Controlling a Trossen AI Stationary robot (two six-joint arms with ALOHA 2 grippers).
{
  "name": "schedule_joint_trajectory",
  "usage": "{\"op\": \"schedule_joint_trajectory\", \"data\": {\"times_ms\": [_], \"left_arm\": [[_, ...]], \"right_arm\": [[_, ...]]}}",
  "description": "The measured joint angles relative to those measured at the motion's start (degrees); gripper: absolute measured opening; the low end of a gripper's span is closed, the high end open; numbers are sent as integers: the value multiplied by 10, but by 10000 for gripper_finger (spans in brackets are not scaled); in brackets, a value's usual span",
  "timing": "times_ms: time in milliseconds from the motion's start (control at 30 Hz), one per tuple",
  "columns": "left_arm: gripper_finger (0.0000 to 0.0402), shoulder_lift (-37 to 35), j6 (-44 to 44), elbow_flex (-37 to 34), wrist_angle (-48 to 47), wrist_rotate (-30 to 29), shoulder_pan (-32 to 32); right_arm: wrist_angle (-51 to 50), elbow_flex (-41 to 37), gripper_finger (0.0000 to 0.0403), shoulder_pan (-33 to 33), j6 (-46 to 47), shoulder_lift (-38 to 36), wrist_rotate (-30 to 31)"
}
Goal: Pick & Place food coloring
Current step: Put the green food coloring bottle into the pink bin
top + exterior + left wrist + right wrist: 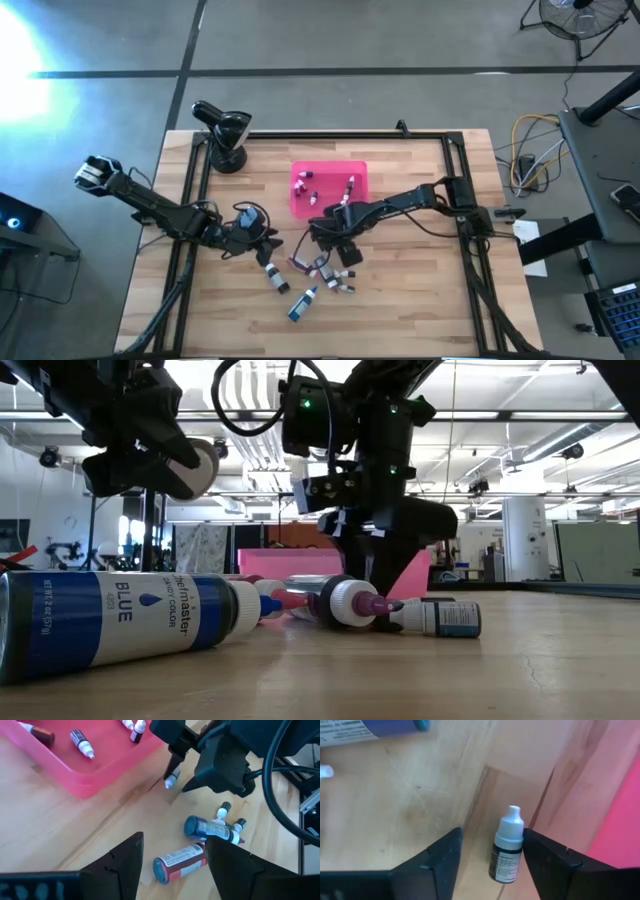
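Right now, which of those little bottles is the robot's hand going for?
The small dark bottle with a white cap, lying alone on the wood just outside the pink tray. It sits between the fingers of the right hand; the other loose bottles lie clustered farther off.

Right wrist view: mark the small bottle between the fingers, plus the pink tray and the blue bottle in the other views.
small bottle (pixel 507 851), right wrist view, on its label.
pink tray (pixel 358 170), high view, on its rim.
blue bottle (pixel 125 620), low view, on its label.
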Motion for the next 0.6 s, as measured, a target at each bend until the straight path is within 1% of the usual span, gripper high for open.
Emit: {"op": "schedule_joint_trajectory", "data": {"times_ms": [100,200,367,433,500,567,600], "left_arm": [[188,0,-4,0,0,-7,0],[188,0,-5,0,0,-8,0],[188,0,-13,0,0,-8,0],[188,0,-14,0,0,-8,0],[188,0,-15,0,0,-8,0],[188,0,-15,0,0,-9,0],[188,0,-15,0,0,-12,0]], "right_arm": [[-1,-1,167,0,32,0,-6],[-2,-1,127,0,58,0,-10],[-2,-1,65,1,67,-1,-13],[0,-3,53,2,84,-7,-15],[0,-1,51,2,122,-24,-25],[18,9,56,2,165,-60,-32],[33,13,60,1,183,-85,-25]]}}
